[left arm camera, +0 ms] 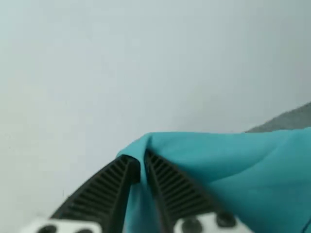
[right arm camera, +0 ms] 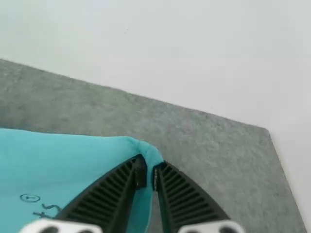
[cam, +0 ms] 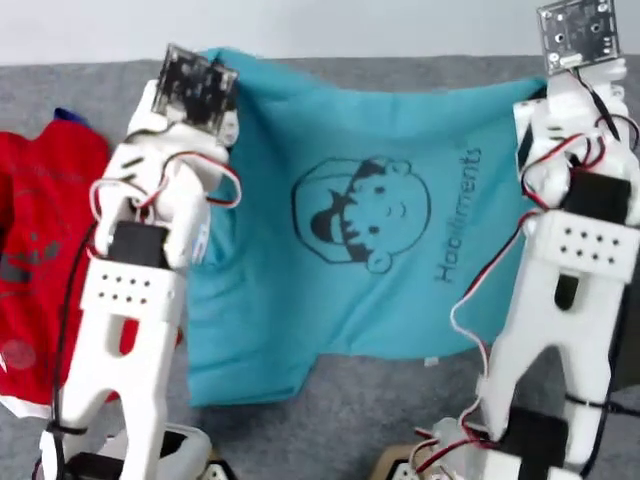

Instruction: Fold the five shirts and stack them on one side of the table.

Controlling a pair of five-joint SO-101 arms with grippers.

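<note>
— High view, left to right: what lies on the bench [cam: 380, 410]?

— A red shirt [cam: 40, 230], crumpled at the left edge. The left arm [cam: 140, 270] stands just beside it and partly over it. Next comes a teal shirt [cam: 360, 260], spread print-up between the two arms. The right arm [cam: 575, 260] is at its right edge.

— The left jaws?

— Pressed almost together, pinching one far corner of the teal shirt. In the left wrist view the cloth bunches between the ribbed pads [left arm camera: 170, 187].

— And the right jaws?

— Likewise closed on the other far corner, with a fold of teal caught between them and grey bench beyond.

— Is the teal shirt folded?

— Not yet. It is opened out, with its near edge resting on the bench.
</note>
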